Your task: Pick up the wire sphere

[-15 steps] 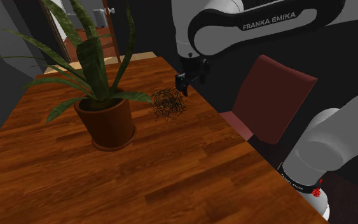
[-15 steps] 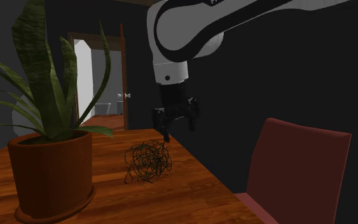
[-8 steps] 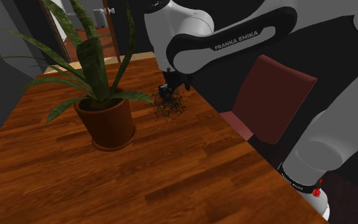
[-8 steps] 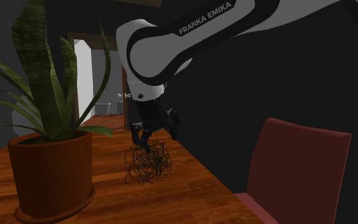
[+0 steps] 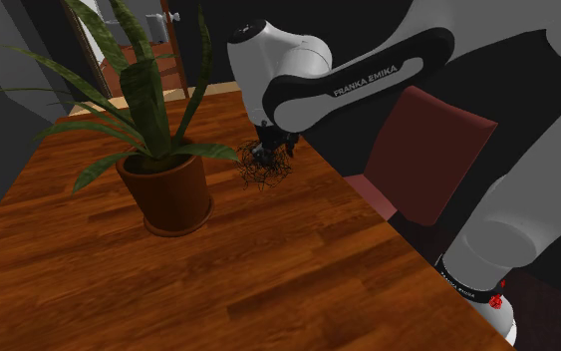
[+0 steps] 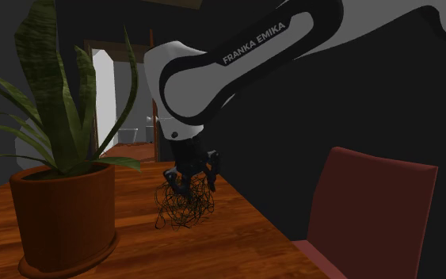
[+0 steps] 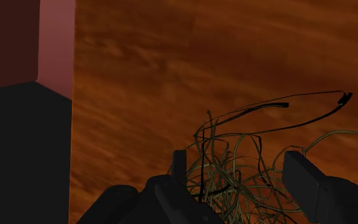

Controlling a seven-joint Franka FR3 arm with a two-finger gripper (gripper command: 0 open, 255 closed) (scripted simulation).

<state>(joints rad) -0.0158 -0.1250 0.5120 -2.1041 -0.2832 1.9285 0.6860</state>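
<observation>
A dark wire sphere, a loose tangle of thin strands, sat on the wooden table, close to the table edge on the shoulder view's right. My black pincer pointed down into its top, fingers spread apart with strands between them; I could not tell whether they touched the wire. A potted plant stood near the sphere, on the shoulder view's left. A dark red chair stood beyond the table's edge.

White arm reaching forward and down, wrist vertical, black gripper pointing downward, 2 fingers apart
</observation>
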